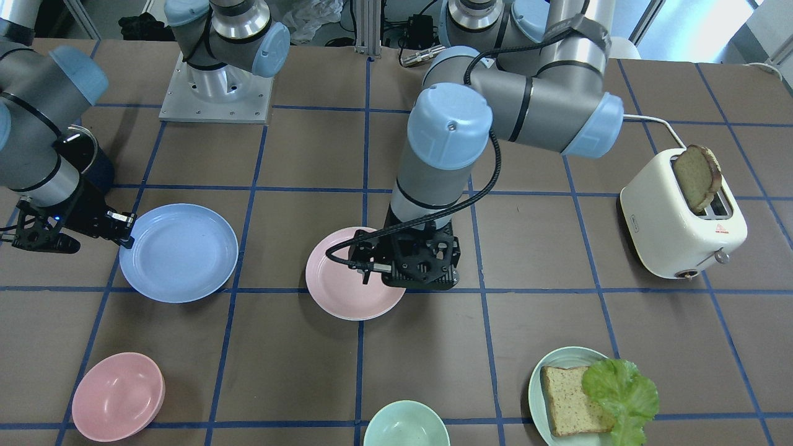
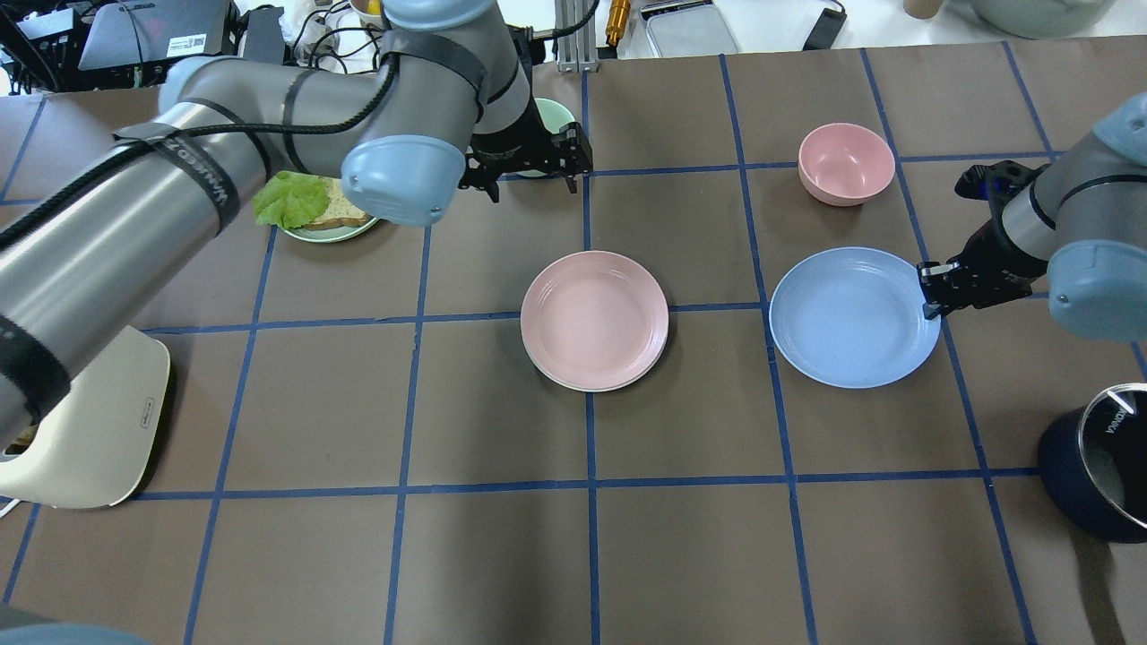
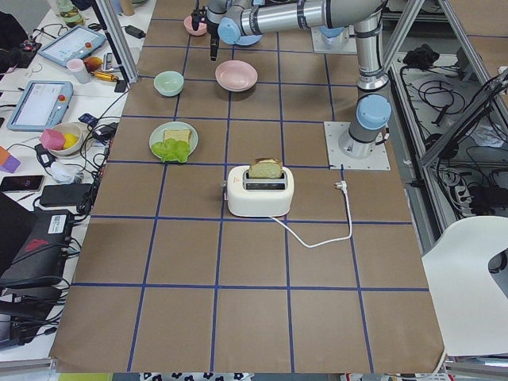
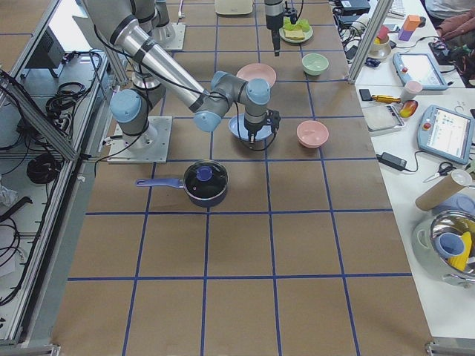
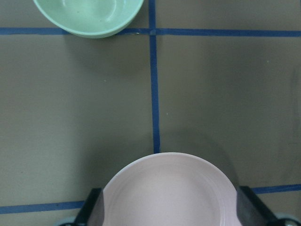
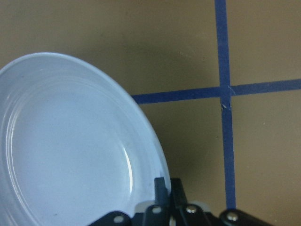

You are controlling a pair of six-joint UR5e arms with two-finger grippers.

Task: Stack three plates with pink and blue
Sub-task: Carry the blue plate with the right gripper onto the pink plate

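The pale pink plate [image 2: 595, 320] lies mid-table; a thin cream-white rim [image 2: 573, 385] shows under its near edge. My left gripper [image 2: 530, 184] hangs open and empty above the pink plate [image 1: 344, 291]. In the left wrist view its fingers [image 5: 94, 209] stand wide on both sides of the plate [image 5: 169, 193]. The light blue plate [image 2: 851, 318] lies to the right. My right gripper [image 2: 927, 300] is shut on its rim, seen close in the right wrist view [image 6: 168, 186] with the plate [image 6: 70, 155] beside it.
A pink bowl [image 2: 846, 163] stands beyond the blue plate and a mint bowl [image 1: 406, 424] beyond the pink one. A mint plate [image 1: 545, 365] holds bread and lettuce. A white toaster [image 1: 681, 229] is on my left, a dark lidded pot [image 2: 1107, 475] on my right.
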